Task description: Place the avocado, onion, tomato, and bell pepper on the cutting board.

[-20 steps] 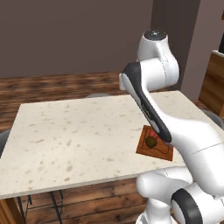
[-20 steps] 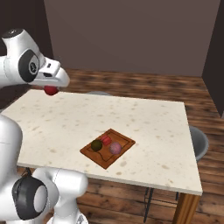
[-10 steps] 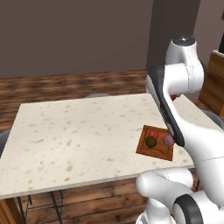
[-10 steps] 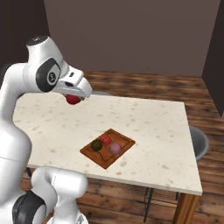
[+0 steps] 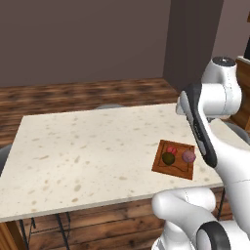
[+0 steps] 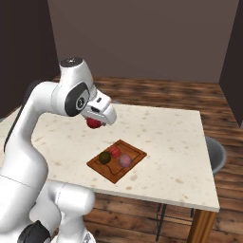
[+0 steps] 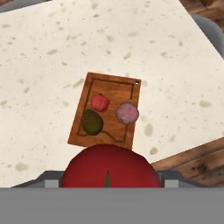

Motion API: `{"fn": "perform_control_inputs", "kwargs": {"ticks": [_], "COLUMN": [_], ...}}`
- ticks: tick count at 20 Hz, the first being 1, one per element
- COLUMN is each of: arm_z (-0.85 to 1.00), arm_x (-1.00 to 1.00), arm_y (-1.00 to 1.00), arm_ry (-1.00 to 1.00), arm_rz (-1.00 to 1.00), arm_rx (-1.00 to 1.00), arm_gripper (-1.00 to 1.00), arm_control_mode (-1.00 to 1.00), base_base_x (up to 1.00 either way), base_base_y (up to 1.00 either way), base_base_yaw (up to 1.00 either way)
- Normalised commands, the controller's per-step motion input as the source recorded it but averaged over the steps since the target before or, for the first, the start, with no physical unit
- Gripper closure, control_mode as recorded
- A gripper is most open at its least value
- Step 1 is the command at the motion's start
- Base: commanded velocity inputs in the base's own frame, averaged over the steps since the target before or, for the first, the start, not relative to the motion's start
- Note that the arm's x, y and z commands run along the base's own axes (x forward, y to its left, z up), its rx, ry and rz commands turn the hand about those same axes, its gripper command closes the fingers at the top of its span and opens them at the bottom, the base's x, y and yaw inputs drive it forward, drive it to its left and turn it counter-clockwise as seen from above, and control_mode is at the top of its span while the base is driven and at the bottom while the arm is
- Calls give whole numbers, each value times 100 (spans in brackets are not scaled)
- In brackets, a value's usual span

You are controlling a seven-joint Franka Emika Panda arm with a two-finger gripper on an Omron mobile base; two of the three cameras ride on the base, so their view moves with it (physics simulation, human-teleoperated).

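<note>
My gripper (image 6: 98, 121) is shut on the tomato (image 6: 94, 124), a round red ball with a green stem, held in the air above the table, up and to the left of the cutting board (image 6: 134, 151). In the hand view the tomato (image 7: 107, 168) fills the bottom centre, with the cutting board (image 7: 111, 85) just above it in the frame. On the board lie the dark olive avocado (image 7: 92, 122), the red bell pepper (image 7: 100, 103) and the pink onion (image 7: 127, 113). The left base view shows the board (image 5: 179, 171) near the table's front right, bearing avocado (image 5: 169, 158), pepper (image 5: 172, 150) and onion (image 5: 188, 156).
The speckled cream table (image 6: 166, 137) stands on a wooden floor. A grey chair (image 6: 216, 154) sits at its right end, and another chair's back (image 5: 110, 105) shows behind the far edge. The board lies close to the table's near edge.
The arm has swung from the table's far left toward the board, carrying the tomato lower and closer to it. The three items on the board have not moved.
</note>
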Motion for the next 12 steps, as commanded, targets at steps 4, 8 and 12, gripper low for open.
{"fn": "perform_control_inputs", "kwargs": {"ticks": [4, 8, 12], "arm_z": [-54, -42, -31], "arm_x": [-3, -1, 0], "arm_y": [-18, -14, -21], "arm_ry": [1, 0, 0], "arm_rz": [0, 0, 0], "arm_rx": [13, 2, 2], "arm_gripper": [100, 100, 100], "arm_control_mode": [-100, -100, -100], "base_base_x": [0, 0, 0], "base_base_y": [0, 0, 0], "base_base_yaw": [0, 0, 0]}}
